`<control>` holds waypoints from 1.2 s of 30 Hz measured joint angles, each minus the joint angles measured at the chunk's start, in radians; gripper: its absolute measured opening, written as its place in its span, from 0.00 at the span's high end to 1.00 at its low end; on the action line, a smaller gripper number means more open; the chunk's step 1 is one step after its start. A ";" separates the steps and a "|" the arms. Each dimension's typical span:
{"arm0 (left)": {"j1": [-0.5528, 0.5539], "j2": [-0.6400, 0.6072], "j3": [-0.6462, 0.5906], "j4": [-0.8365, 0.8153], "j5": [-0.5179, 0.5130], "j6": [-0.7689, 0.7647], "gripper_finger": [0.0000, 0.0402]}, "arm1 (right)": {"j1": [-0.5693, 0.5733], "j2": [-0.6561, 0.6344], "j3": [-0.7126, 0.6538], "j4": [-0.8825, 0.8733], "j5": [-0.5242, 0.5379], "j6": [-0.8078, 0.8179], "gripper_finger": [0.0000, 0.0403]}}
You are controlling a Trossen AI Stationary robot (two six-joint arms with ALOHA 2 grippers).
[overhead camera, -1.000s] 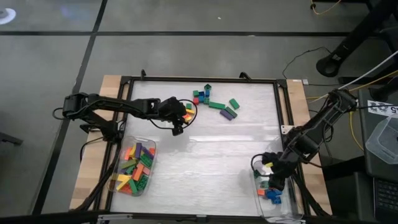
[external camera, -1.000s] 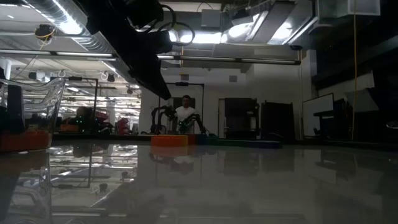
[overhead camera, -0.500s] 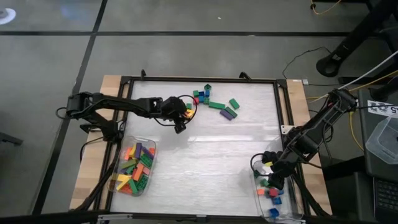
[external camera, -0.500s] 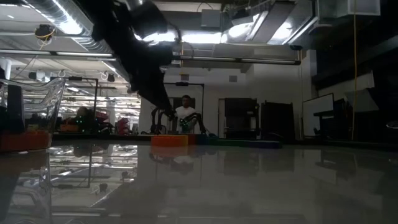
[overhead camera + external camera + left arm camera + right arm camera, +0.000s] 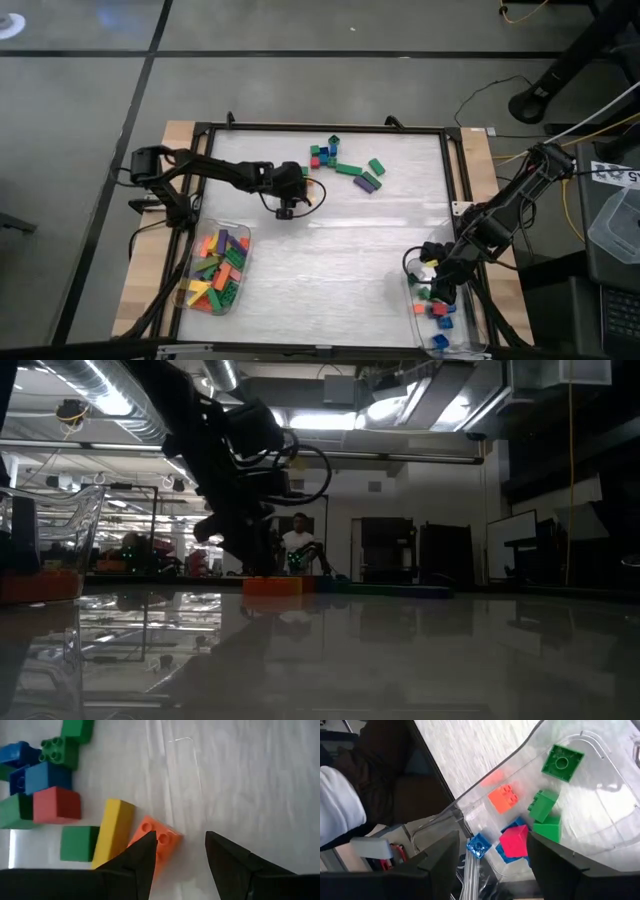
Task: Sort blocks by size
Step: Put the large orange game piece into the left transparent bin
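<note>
Left gripper (image 5: 177, 857), fingers spread and empty, hovers beside the orange block (image 5: 155, 840) on the desk (image 5: 330, 250) — shift sideways to straddle it before closing. Right gripper (image 5: 492, 862) — fingers released over its tub (image 5: 600, 835).

- White bench (image 5: 330, 250), black-framed
- Loose blocks (image 5: 340, 165) clustered near its far edge
- Two clear tubs of blocks: left tub (image 5: 214, 270), right tub (image 5: 440, 320)

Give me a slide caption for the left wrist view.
Left hand, open, nears an orange brick beside a long yellow brick.
</note>
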 joint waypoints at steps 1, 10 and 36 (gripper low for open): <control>0.004 0.003 0.000 0.004 0.000 0.016 0.61 | 0.000 0.000 0.000 -0.002 0.008 -0.001 0.43; 0.033 0.025 0.000 0.022 -0.001 0.131 0.61 | 0.000 0.000 0.000 -0.006 0.051 -0.002 0.43; -0.017 0.068 0.028 0.047 -0.009 0.073 0.61 | 0.000 0.000 0.000 -0.007 0.067 -0.002 0.43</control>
